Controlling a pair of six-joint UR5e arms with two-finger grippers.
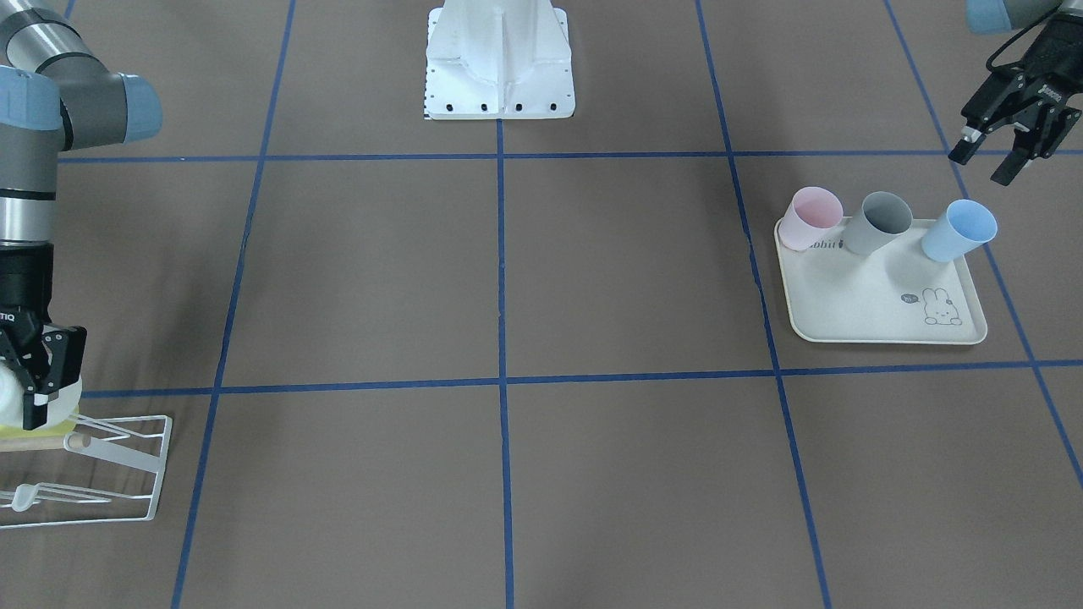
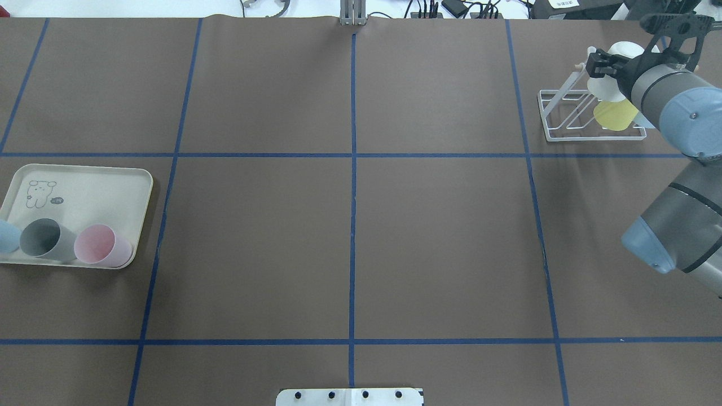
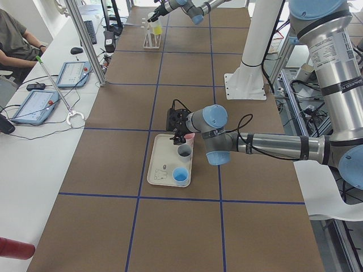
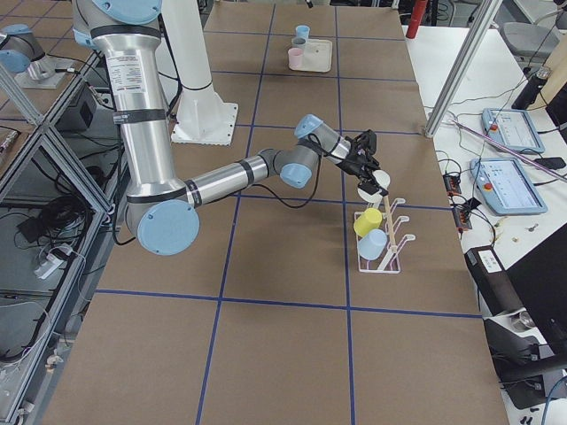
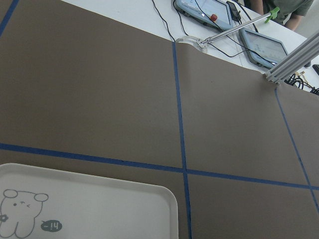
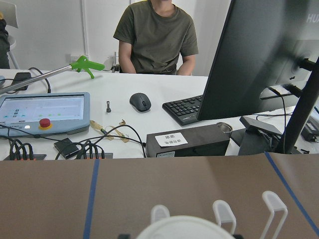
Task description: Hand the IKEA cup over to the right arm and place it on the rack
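My right gripper (image 1: 42, 385) is clamped on the white cup (image 2: 601, 87) and holds it tilted right over the rack (image 2: 564, 121), close above the dowel (image 1: 76, 441). Just under my fingers a yellow cup (image 2: 615, 115) sits on the pegs. Over on the other side, my left gripper (image 1: 981, 167) hangs with fingers spread, touching nothing. The blue cup (image 1: 960, 230) stands just below it at the tray (image 1: 846, 296) edge.

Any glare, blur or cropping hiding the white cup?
Front-facing view: even light, but the frame edge cuts the right end effector and the white plastic cup it holds. Right wrist view: only the cup's rim shows, at the bottom. Overhead view: no glare; white wire rack sharp.
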